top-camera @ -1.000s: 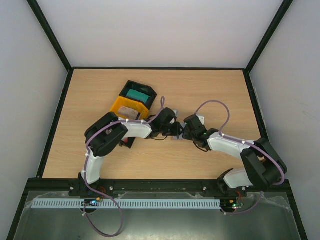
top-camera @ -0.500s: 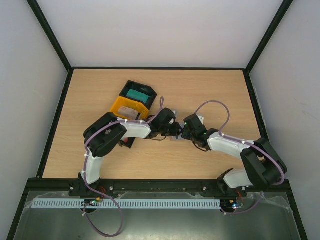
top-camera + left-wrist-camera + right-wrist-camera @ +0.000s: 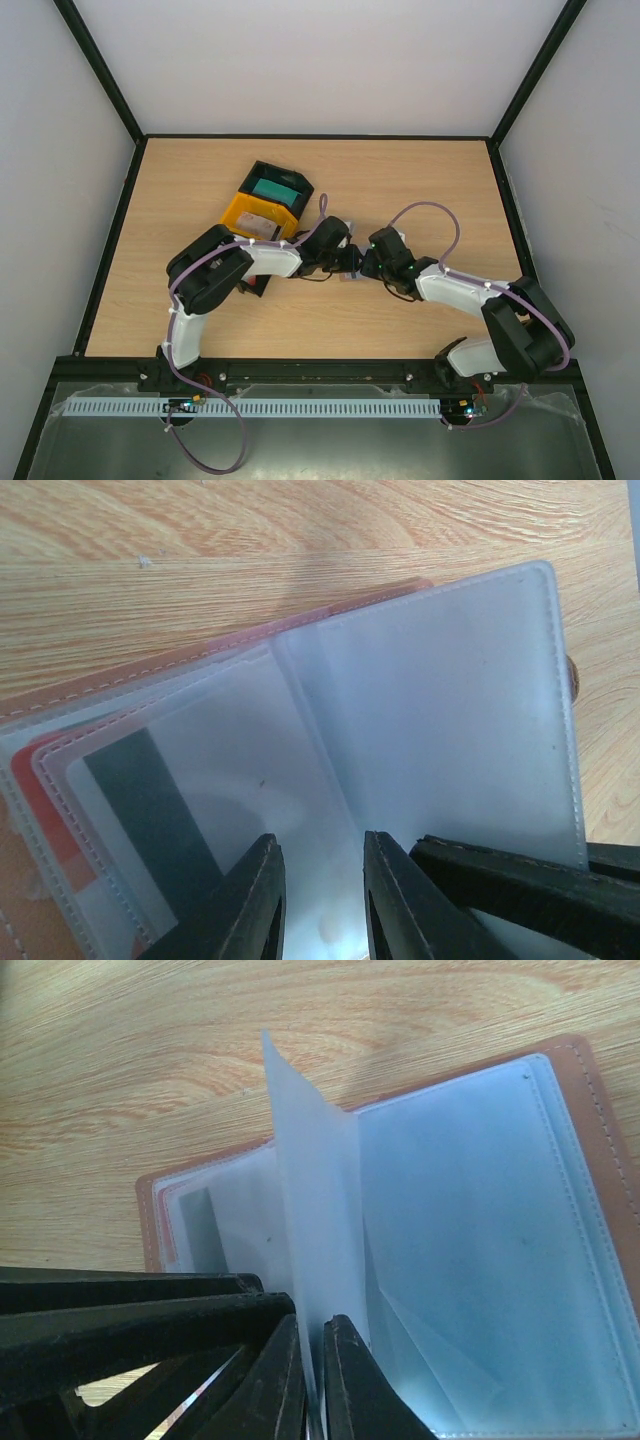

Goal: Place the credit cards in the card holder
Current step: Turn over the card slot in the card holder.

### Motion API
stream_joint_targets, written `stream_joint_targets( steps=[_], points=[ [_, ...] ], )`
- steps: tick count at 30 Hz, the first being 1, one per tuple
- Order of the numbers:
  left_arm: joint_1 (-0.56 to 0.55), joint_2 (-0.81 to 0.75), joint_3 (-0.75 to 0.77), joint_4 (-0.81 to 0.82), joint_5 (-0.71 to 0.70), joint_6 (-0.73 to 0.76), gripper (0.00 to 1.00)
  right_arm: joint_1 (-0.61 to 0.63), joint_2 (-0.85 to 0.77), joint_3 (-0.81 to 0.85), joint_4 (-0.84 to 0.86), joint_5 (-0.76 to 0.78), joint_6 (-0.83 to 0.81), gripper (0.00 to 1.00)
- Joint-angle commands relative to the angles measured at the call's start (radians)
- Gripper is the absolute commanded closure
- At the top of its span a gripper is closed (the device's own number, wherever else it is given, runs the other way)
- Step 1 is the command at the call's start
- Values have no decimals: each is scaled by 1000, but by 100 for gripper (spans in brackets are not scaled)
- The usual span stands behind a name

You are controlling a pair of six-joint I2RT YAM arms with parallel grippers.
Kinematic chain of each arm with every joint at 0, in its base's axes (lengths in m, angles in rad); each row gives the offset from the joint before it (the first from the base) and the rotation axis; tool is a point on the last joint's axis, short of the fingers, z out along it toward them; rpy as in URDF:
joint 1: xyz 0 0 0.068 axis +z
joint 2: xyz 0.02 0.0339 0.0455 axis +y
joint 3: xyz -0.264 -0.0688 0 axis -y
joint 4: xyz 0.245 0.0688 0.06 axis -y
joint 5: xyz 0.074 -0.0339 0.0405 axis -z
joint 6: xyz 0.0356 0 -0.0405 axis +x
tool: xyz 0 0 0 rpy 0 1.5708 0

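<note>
Right wrist: right gripper point(image 3: 315, 1338) nipped shut on a clear sleeve point(image 3: 315, 1180) of the open card holder point(image 3: 597, 1150), standing it upright mid-table; left gripper point(image 3: 320, 865) narrow, over it. Seemingly the pocket-opening step; next needs a card from the trays point(image 3: 232, 214) at 11 o'clock. Both wrist views show a red-and-white card point(image 3: 42, 805) sleeved

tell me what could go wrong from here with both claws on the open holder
1. The right claw pinches one thin plastic sleeve upright; pulling could tear it or lift the card holder off the table.
2. The left claw sits right by it, so the two could bump.
3. The card already sleeved could slide out if the holder tilts.
</note>
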Motion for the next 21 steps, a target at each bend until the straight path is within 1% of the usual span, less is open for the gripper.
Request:
stream_joint_targets(
  steps=[1,4,7,9,13,14,19,21],
  points=[
    [6,-19,-25,-58,-18,15,74,-12,11,-21,23,-9,9,94],
    [6,-17,-25,-57,-17,16,74,-15,13,-28,13,30,16,94],
    [6,-18,-25,-57,-17,17,74,-16,4,-23,-31,130,17,91],
    [6,-20,-24,-59,-17,17,74,-15,-9,-19,-62,190,14,86],
    [6,-25,-25,-61,-14,20,73,-15,-39,-11,-122,299,18,69],
    [5,-28,-25,-62,-12,21,73,-15,-42,-9,-138,330,21,67],
    [7,-44,-18,-90,-23,39,69,-15,-30,25,-223,468,10,56],
    [8,-58,-16,-112,-39,49,69,-15,-48,37,-235,484,-11,54]
  ],
)
